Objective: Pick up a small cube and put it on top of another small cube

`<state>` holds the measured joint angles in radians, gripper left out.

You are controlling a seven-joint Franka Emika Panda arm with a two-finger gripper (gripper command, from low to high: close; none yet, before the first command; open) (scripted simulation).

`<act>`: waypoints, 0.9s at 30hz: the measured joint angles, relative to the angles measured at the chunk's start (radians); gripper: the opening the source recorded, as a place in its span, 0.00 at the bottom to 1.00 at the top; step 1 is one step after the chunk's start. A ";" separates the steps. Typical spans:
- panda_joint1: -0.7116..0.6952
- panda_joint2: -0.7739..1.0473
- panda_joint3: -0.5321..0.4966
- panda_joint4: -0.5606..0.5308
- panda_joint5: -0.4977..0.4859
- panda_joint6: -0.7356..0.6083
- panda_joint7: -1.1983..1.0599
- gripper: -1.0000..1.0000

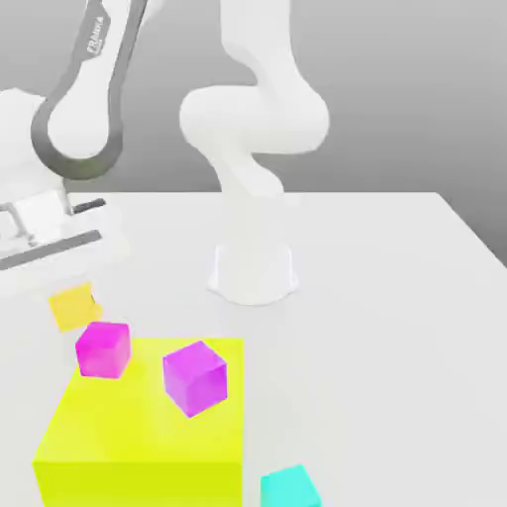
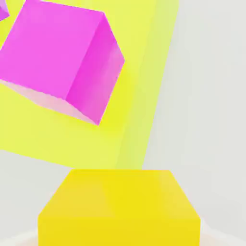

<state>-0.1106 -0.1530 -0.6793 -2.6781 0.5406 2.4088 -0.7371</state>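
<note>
Nearest me in the exterior view I have 1 cyan cube [image 1: 289,488], partly cut off by the bottom edge, beside 1 large bright lime-yellow block [image 1: 149,416]. On the block I count 2 small plain cubes: the violet-toned magenta cube [image 1: 195,378], turned corner-first towards me, and a pinker magenta cube [image 1: 103,350] to the exterior view's left. Beyond them is 1 small plain orange-yellow cube [image 1: 73,307], its edges slightly slanted; equal-sided, it has no long axis. My gripper [image 1: 76,301] is closed on it, holding it between the fingertips, directly under the white hand [image 1: 59,238]. Farther back, 1 white arm base [image 1: 253,272] stands on the pale table [image 1: 386,327].
</note>
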 joint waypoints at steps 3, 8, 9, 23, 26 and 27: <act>0.050 -0.034 0.073 0.036 -0.097 -0.055 -0.003 0.00; 0.126 -0.089 0.222 0.090 -0.298 -0.128 0.007 0.00; 0.141 -0.100 0.252 0.100 -0.339 -0.142 0.010 0.00; 0.199 0.009 0.423 0.057 -0.596 0.069 0.053 1.00; 0.199 0.009 0.423 0.057 -0.596 0.069 0.053 1.00; 0.199 0.019 0.423 0.053 -0.595 0.085 0.051 1.00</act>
<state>0.0885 -0.1338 -0.2567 -2.6254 -0.0541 2.4939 -0.6858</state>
